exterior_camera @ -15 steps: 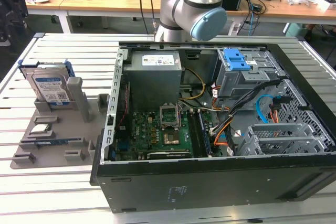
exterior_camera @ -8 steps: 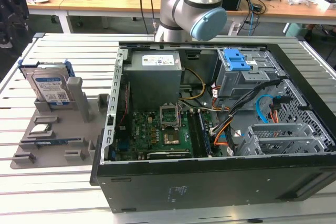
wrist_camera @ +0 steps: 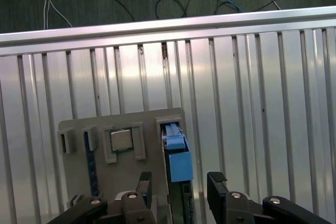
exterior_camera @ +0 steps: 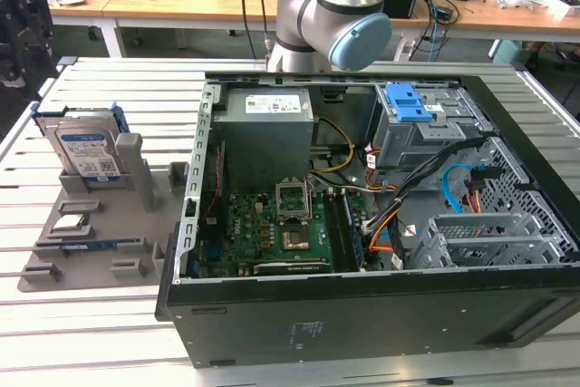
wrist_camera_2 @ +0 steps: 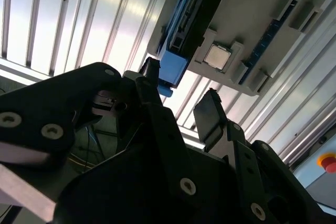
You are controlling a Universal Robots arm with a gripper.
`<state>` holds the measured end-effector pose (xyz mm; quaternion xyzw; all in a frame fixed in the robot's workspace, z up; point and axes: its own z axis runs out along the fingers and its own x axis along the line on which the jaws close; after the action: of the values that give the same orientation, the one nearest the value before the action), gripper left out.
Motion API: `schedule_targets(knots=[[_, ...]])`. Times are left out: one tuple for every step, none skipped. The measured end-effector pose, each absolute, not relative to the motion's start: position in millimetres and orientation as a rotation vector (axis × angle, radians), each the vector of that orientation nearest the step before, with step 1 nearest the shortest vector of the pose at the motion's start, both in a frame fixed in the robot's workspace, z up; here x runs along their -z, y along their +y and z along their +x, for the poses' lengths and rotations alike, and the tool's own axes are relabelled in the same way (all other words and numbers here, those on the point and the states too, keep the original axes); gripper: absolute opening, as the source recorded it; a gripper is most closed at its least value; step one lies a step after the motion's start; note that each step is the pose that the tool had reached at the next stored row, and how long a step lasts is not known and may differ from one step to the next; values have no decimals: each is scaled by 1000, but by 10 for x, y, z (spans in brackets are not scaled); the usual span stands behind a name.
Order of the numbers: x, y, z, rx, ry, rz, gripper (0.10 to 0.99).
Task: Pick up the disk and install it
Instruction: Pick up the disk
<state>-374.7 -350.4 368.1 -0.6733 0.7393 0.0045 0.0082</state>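
The disk [exterior_camera: 88, 149] stands on edge in a grey holder [exterior_camera: 100, 224] on the slatted table, at the exterior view's left; its silver face carries a white-and-blue label inside a blue frame. In both wrist views I see it edge-on, as a blue-framed edge [wrist_camera: 177, 162] [wrist_camera_2: 174, 67] in the holder's slot. My gripper [wrist_camera: 180, 184] [wrist_camera_2: 181, 100] is open, and its two black fingers [wrist_camera: 216, 181] stand apart on either side of the disk's line, well short of it. Nothing is between them.
An open computer case [exterior_camera: 362, 224] with motherboard, cables and a drive bay with a blue latch [exterior_camera: 408, 101] fills the exterior view's middle and right. A grey power supply [exterior_camera: 267, 129] sits inside. The holder also carries a small square chip [wrist_camera: 121, 140] and a thin blue strip [wrist_camera: 90, 166].
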Motion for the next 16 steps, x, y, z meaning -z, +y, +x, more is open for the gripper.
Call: schedule_targets(knots=[[-3678,-3504,-3746,-14,2311,-2104,541],[-3675,-3504,-3745,-14,2310,-2104,541],[-3670,-3504,-3743,-14,2310,-2104,541],[-3665,-3504,-3741,-14,2310,-2104,541],[-3659,-3504,-3739,-14,2311,-2104,541],[-3651,-3504,-3736,-14,2310,-2104,541],[-3646,-3504,-3734,-14,2310,-2104,541],[-3642,-3504,-3732,-14,2310,-2104,541],[-3637,-3504,-3730,-14,2310,-2104,541],[-3633,-3504,-3728,-14,2310,-2104,541],[-3626,-3504,-3724,-14,2310,-2104,541],[-3621,-3504,-3721,-14,2310,-2104,541],[-3616,-3504,-3718,-14,2310,-2104,541],[-3600,-3504,-3714,-14,2310,-2104,541],[-3581,-3504,-3712,-14,2311,-2104,541],[-3565,-3504,-3710,-14,2310,-2104,541]])
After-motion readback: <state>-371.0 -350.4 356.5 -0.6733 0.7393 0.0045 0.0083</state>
